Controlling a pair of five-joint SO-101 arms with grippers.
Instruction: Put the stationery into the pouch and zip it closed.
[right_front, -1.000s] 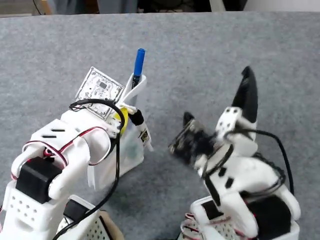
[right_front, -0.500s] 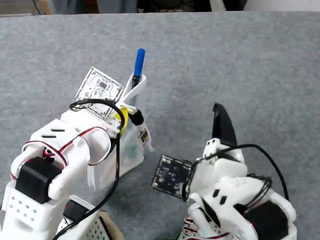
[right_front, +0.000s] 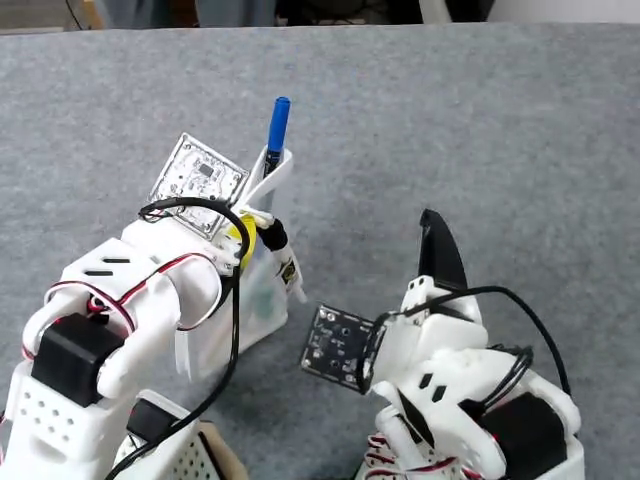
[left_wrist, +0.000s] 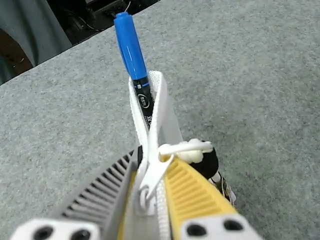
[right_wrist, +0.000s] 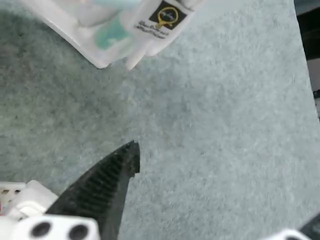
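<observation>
- left gripper (left_wrist: 150, 167) clamped on the zip end of the pouch (left_wrist: 169, 117), blue pen (left_wrist: 129, 45) poking out.
- right gripper (right_wrist: 215, 190) spread apart, empty, over the grey table (right_front: 500, 120) near the pouch.

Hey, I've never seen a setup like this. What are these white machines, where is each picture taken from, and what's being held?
These are two small robot arms set side by side at a grey table. The high view comes from a fixed camera looking down. The other two views come from a camera on each arm's wrist. The left arm's tool is closed on the top edge of a white pouch, by its zipper pull, and holds it upright. A blue pen sticks out of the pouch's open end. The right arm's tool is open and holds nothing; it hangs over the table beside the pouch.
</observation>
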